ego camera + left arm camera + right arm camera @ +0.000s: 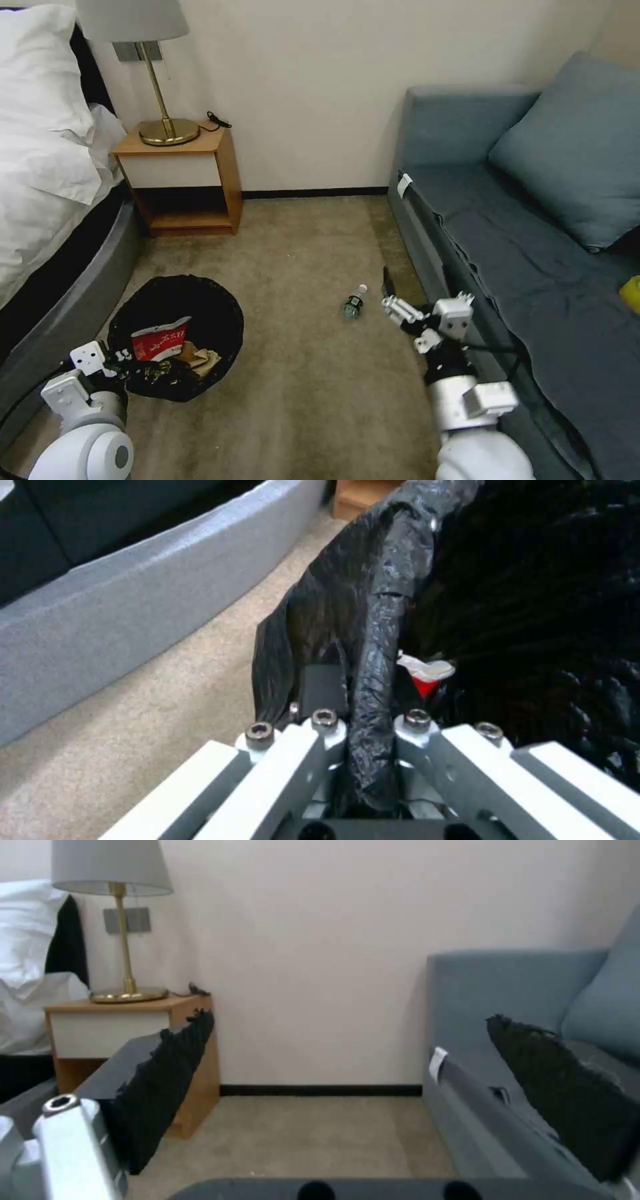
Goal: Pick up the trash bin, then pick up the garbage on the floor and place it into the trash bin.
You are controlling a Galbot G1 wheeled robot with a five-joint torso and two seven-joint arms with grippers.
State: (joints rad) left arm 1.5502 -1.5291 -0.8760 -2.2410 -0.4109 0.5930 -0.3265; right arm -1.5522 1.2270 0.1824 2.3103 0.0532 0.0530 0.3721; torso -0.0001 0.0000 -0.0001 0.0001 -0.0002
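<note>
The trash bin, lined with a crinkled black bag, hangs from my left gripper, off the carpet, at the left. Inside lie a red snack packet and crumpled tan paper. My left gripper is at the bin's near rim. In the left wrist view the left gripper is shut on a fold of the bag rim, and the red packet shows just past it. A small clear bottle with a white cap lies on the floor mid-room. My right gripper hovers just right of it, open; the right gripper holds nothing.
A wooden nightstand with a brass lamp stands at the back left, beside the bed. A blue-grey sofa runs along the right, close to my right arm. Open carpet lies between bin and sofa.
</note>
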